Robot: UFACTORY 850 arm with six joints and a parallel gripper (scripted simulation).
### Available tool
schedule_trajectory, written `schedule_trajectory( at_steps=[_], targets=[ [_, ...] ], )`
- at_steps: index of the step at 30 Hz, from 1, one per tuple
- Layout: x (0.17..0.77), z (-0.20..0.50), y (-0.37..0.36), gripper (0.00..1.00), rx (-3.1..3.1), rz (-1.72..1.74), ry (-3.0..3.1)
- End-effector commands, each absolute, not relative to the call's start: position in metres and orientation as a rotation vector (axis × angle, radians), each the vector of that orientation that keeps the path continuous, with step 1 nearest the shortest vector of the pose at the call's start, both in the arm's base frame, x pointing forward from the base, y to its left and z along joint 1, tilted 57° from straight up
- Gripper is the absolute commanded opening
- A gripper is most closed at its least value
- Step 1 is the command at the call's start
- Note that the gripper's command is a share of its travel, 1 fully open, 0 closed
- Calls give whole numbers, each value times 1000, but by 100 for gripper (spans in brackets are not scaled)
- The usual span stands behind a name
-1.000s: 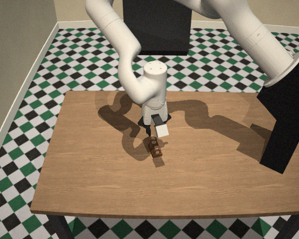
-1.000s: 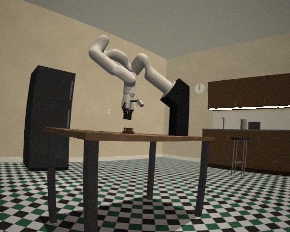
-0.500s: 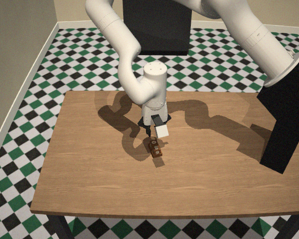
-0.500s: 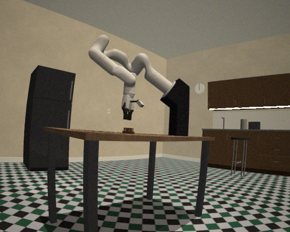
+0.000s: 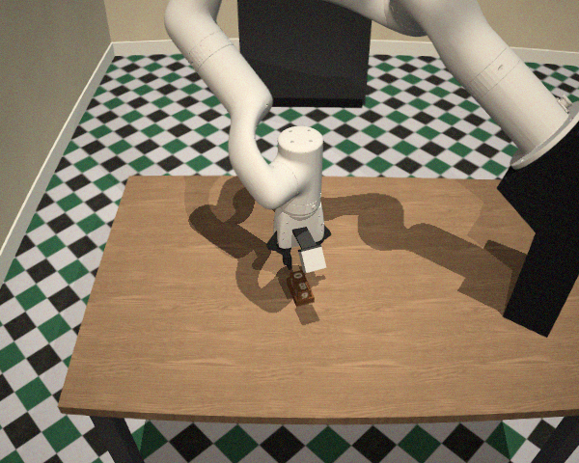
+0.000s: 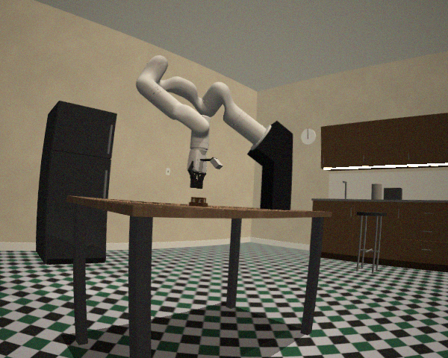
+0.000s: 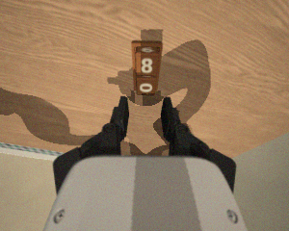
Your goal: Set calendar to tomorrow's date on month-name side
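Observation:
The small brown tray (image 5: 308, 302) (image 6: 198, 204) (image 7: 133, 60) lies on the wooden table. Two brown cubes are in it, end to end along its length. The top of one cube (image 5: 302, 286) (image 7: 146, 65) shows a white 8. The top of the other cube (image 5: 297, 275) (image 7: 145, 88) shows a white 0, nearer the gripper in the wrist view. A further pale digit, foreshortened, shows beyond the 8; I cannot read it surely. My gripper (image 5: 295, 266) (image 6: 196, 187) (image 7: 144, 105) is partly open, with nothing between its fingers, and hangs above the tray. The month's name is not visible.
The wooden table (image 5: 205, 348) (image 6: 231, 212) carries the tray. The arm's black stand (image 5: 544, 269) (image 6: 277, 173) rises on the right in the top view. A white camera block (image 5: 313, 258) (image 6: 216, 163) sticks out beside the gripper. Arm shadows fall around the tray.

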State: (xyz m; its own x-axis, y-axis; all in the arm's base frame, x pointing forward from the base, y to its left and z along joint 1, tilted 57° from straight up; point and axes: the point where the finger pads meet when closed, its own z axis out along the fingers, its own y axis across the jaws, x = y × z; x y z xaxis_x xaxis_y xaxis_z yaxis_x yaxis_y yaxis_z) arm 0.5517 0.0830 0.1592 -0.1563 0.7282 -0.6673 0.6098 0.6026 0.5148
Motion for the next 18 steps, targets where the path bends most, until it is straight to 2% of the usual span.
schedule_trajectory(
  at_steps=[1,18],
  targets=[
    [555,157,82,47,1078,153,1852],
    [573,146,75,47,1078,153,1852]
  ],
)
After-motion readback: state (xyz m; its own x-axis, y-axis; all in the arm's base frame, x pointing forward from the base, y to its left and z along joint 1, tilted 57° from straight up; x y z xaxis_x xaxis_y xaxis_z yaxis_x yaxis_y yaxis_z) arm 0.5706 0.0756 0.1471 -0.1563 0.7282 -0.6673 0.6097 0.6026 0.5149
